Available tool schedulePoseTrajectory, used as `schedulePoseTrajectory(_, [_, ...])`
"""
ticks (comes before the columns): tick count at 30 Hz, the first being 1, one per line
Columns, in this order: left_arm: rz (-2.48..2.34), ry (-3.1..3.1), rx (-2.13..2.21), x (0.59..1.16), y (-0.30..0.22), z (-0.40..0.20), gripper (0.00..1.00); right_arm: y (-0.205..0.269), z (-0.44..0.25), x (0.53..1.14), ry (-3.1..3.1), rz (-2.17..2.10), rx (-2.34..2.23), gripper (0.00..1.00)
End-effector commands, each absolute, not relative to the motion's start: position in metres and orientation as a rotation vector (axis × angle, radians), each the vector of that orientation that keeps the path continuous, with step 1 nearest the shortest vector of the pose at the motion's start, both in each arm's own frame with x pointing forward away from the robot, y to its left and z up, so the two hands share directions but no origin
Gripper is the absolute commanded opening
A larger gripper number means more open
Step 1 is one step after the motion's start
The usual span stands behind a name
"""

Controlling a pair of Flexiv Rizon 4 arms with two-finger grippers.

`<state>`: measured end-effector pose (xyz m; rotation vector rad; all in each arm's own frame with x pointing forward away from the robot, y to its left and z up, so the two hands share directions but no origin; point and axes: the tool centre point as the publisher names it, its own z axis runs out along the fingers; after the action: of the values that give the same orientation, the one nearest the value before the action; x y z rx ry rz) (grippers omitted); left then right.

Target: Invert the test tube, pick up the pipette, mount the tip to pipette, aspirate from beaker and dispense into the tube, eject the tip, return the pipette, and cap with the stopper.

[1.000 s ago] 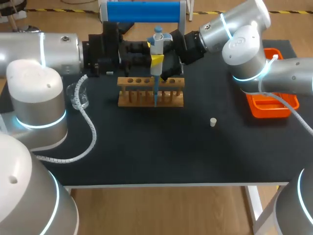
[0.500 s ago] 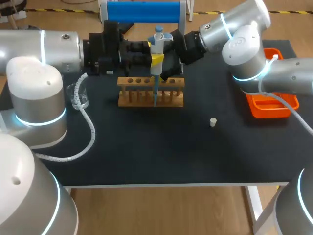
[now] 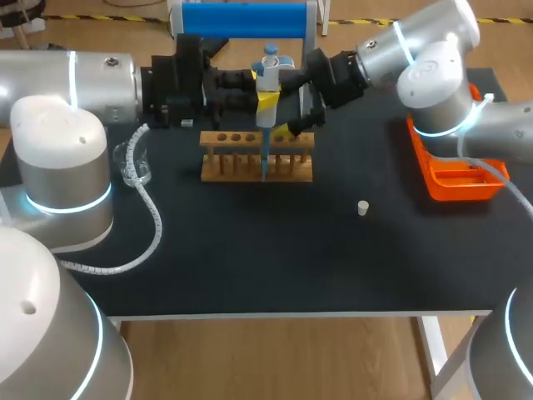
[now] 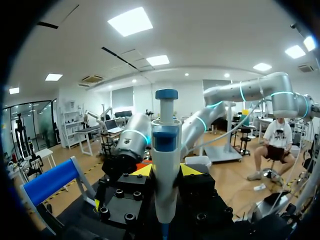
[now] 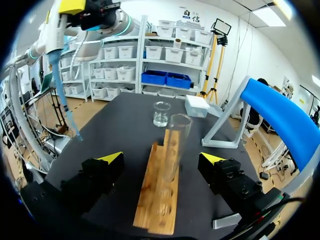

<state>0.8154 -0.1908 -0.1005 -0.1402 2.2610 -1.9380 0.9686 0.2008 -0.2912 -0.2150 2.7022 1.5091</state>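
On the black table point(image 3: 250, 250) the tube point(image 5: 178, 135) is standing upright ahead of my released right fingers point(image 5: 111, 158); my left fingers point(image 4: 141, 170) are clenching the pipette point(image 4: 166, 150) upright, off beside it.

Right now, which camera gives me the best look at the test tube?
The right wrist view: the test tube stands upright in the wooden rack, clear ahead of the open right claw. In the head view I cannot make it out at the rack. The left wrist view shows only the pipette, no tube.
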Motion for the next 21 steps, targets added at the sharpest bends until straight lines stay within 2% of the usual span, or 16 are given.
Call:
schedulePoseTrajectory(1, [-1.943, 2.257, -0.136, 0.815, -0.19, -0.101, 0.0, 0.175, -0.28, 0.952, 2.692, 1.506, -0.199, 1.0])
schedulePoseTrajectory(11, [-1.943, 2.257, -0.136, 0.815, -0.19, -0.101, 0.0, 0.125, -0.234, 0.902, 2.583, 1.566, -0.197, 1.0])
schedulePoseTrajectory(21, [-1.943, 2.257, -0.136, 0.815, -0.19, -0.101, 0.0, 0.13, -0.188, 0.863, 2.429, 1.699, -0.334, 1.0])
